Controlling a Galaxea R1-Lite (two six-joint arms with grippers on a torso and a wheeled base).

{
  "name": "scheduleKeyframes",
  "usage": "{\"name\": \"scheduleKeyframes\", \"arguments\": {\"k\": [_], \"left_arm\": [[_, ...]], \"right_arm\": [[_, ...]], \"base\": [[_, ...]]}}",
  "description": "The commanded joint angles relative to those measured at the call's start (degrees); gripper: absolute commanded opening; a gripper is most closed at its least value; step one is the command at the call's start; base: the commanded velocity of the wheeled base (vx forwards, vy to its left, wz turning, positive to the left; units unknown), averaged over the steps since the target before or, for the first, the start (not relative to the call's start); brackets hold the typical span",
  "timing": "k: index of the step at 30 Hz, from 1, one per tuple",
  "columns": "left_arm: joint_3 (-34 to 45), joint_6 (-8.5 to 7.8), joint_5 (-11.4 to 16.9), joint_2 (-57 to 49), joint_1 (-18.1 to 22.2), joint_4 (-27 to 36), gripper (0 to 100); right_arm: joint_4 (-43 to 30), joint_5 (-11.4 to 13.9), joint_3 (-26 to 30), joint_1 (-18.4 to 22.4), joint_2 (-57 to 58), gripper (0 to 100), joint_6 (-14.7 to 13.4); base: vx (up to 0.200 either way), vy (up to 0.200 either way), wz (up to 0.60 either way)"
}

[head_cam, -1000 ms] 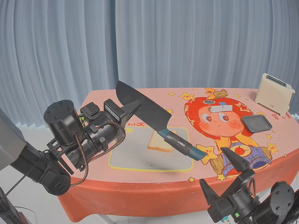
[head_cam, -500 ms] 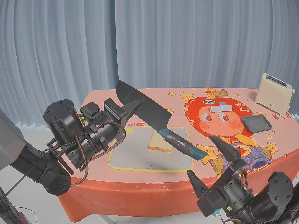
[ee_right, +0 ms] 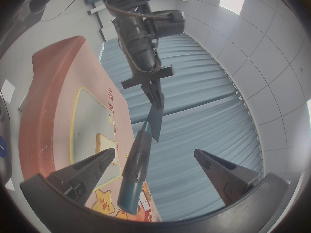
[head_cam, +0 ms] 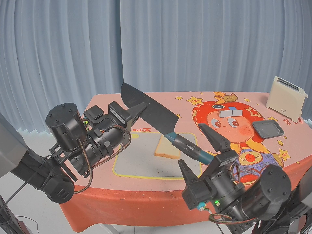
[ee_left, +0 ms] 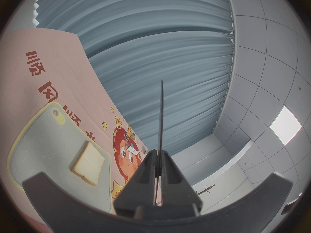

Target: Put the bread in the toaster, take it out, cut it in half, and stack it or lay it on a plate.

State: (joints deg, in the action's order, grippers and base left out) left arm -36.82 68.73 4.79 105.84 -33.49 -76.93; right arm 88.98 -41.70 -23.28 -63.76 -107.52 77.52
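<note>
My left gripper (head_cam: pixel 140 108) (ee_left: pixel 158 165) is shut on the dark blade of a knife (head_cam: pixel 152 112), held in the air above the table's left part. The knife's grey and teal handle (head_cam: pixel 190 150) (ee_right: pixel 134 170) slants down to the right, over the bread. A slice of bread (head_cam: pixel 165 150) (ee_left: pixel 88 167) (ee_right: pixel 105 143) lies flat on the grey cutting board (head_cam: pixel 136 160). My right gripper (head_cam: pixel 195 148) (ee_right: pixel 155 154) is open, its fingers on either side of the handle's end without touching it. The cream toaster (head_cam: pixel 286 98) stands at the far right. A dark rectangular plate (head_cam: pixel 268 129) lies near it.
The table carries an orange cloth with a cartoon girl print (head_cam: pixel 227 124). Two small grey blocks (head_cam: pixel 230 113) lie on the print. Grey curtains hang behind the table.
My right arm has risen and moved left from the table's front right edge, bringing its open fingers up around the knife handle. The left arm and knife stayed nearly still.
</note>
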Motion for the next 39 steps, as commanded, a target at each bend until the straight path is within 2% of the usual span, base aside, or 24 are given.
{"name": "scheduleKeyframes", "arguments": {"k": [1, 9, 15, 26, 36, 39], "left_arm": [[-0.1, 0.0, -0.04, 0.07, 0.0, 0.03, 0], [-0.1, 0.0, 0.04, -0.02, 0.0, 0.03, 0], [-0.1, 0.09, 0.04, -0.11, 0.09, 0.03, 0], [-0.19, 0.0, -0.04, 0.07, 0.0, 0.03, 0], [-0.19, 0.0, 0.04, 0.16, -0.09, 0.03, 0], [-0.19, 0.0, 0.04, 0.16, 0.0, 0.03, 0]], "right_arm": [[0.67, 0.13, -2.64, 0.56, -4.63, 100, 1.41], [0.76, -0.22, -6.95, 0.3, -9.37, 100, 2.02], [0.76, -4.97, -8.27, 0.12, -10.52, 100, 2.02], [0.76, -6.2, -10.29, 0.56, -10.52, 100, 2.02], [0.76, -9.27, -10.38, 0.91, -9.81, 100, 2.02], [0.76, -9.45, -10.91, 1.18, -9.99, 100, 2.02]], "base": [[0.0, 0.0, 0.0], [0.0, 0.0, 0.0], [0.0, 0.0, 0.0], [0.0, 0.0, 0.0], [0.0, 0.0, 0.0], [0.0, 0.0, 0.0]]}}
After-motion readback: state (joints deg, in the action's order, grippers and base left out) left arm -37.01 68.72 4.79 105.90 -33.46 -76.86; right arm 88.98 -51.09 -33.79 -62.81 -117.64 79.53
